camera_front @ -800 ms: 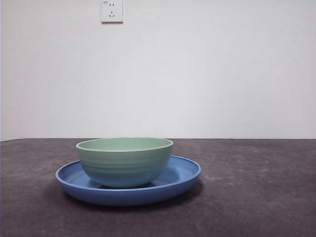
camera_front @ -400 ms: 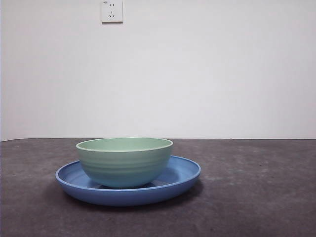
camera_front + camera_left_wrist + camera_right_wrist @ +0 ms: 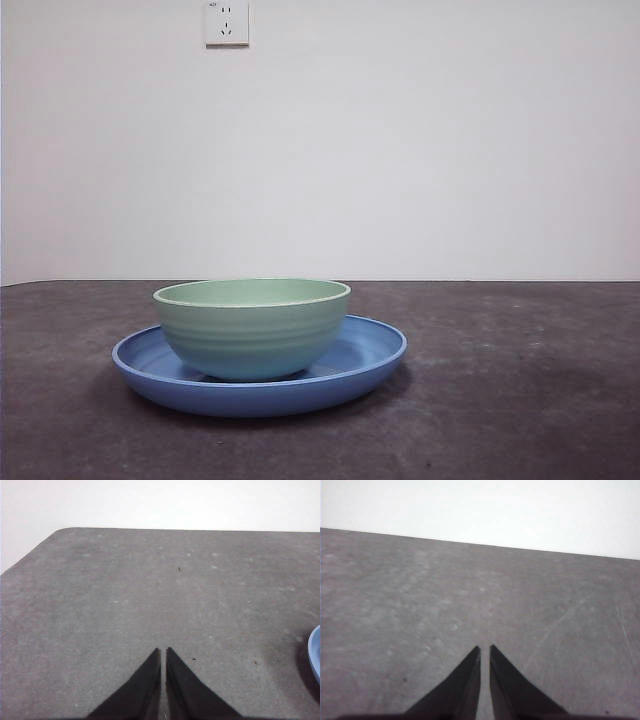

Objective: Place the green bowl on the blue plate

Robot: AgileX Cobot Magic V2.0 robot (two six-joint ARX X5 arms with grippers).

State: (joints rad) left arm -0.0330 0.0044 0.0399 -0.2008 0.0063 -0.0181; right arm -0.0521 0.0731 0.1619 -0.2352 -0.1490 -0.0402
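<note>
The green bowl (image 3: pixel 252 327) stands upright inside the blue plate (image 3: pixel 365 352) on the dark table, left of centre in the front view. No arm shows in that view. My left gripper (image 3: pixel 163 651) hangs shut over bare table, holding nothing; a sliver of the blue plate (image 3: pixel 315 652) shows at the edge of its view. Over bare table too, my right gripper (image 3: pixel 485 649) is shut and holds nothing; neither bowl nor plate appears in its view.
The dark grey table (image 3: pixel 520 400) runs back to a white wall carrying a socket (image 3: pixel 227 22). In the left wrist view a rounded table corner (image 3: pixel 60 532) meets the white surround.
</note>
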